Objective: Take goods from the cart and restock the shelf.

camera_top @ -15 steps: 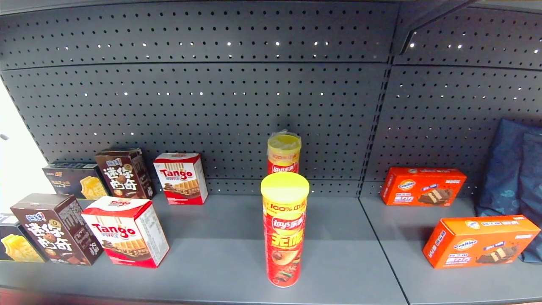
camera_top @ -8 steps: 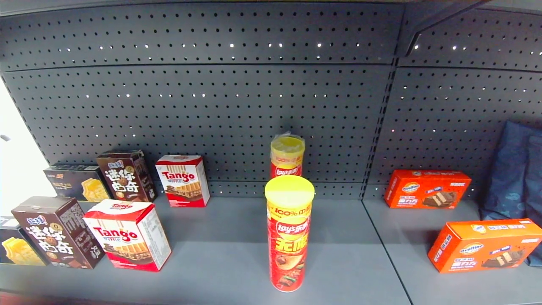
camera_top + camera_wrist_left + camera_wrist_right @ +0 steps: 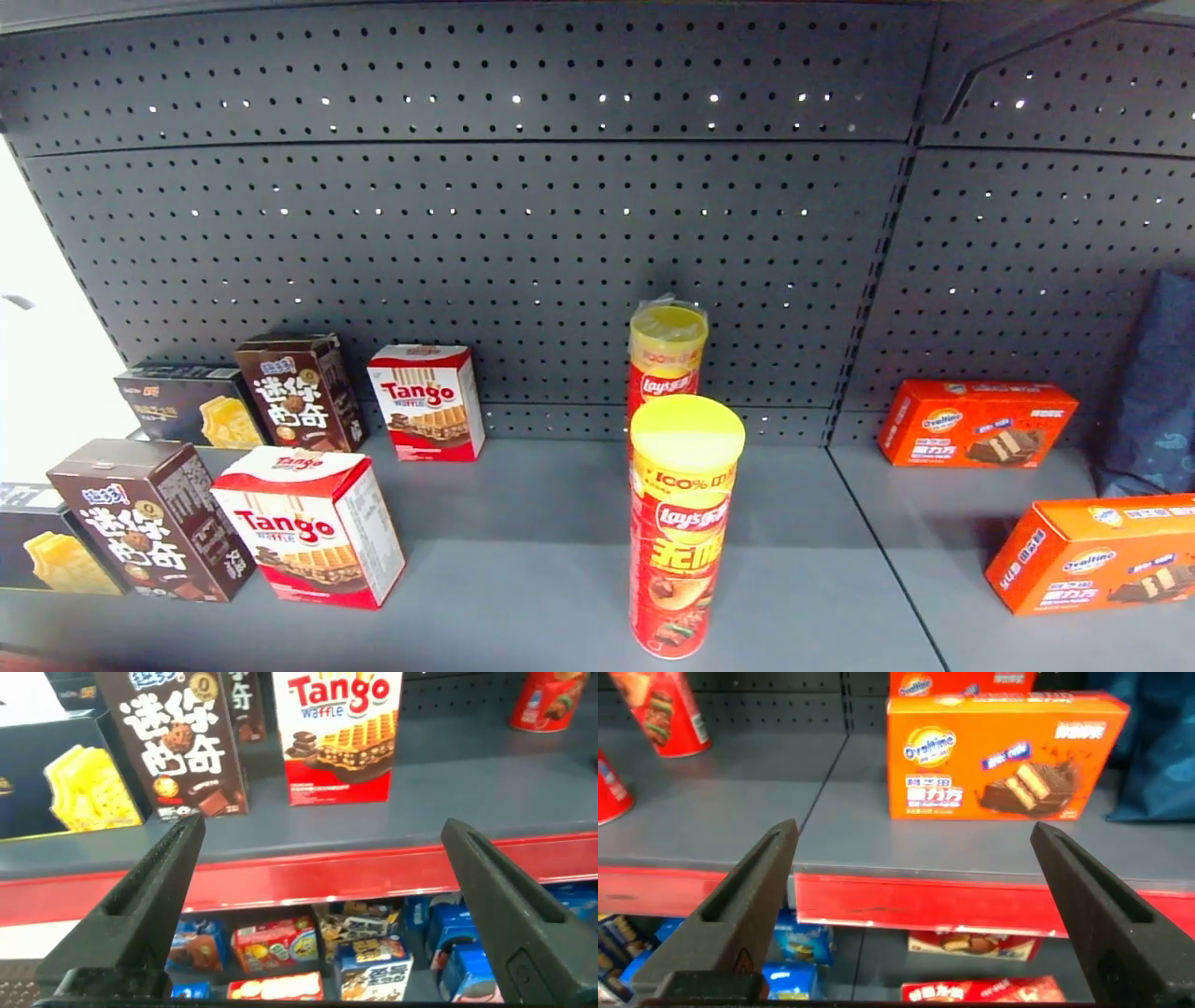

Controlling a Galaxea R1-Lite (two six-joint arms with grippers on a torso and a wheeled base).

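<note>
In the head view a grey shelf (image 3: pixel 523 579) carries two red chip cans with yellow lids (image 3: pixel 686 523) (image 3: pixel 667 355), two Tango boxes (image 3: pixel 313 527) (image 3: pixel 428 401), dark brown boxes (image 3: pixel 149 518) (image 3: pixel 299 392) and two orange boxes (image 3: pixel 976 422) (image 3: pixel 1092 553). My left gripper (image 3: pixel 322 896) is open and holds nothing. It hangs in front of the shelf's red edge (image 3: pixel 308 873), below a Tango box (image 3: pixel 338 733) and a brown box (image 3: pixel 177 742). My right gripper (image 3: pixel 915 905) is open and holds nothing, in front of an orange box (image 3: pixel 999 756).
Black boxes with yellow pictures (image 3: pixel 191 406) (image 3: pixel 47 551) stand at the far left. A dark blue bag (image 3: pixel 1153 392) leans at the far right. The perforated back panel (image 3: pixel 523 243) closes the shelf behind. A lower shelf holds several packets (image 3: pixel 355 952) (image 3: pixel 971 947).
The head view has shifted, so everything on the shelf sits further right in the picture. The goods themselves have not moved.
</note>
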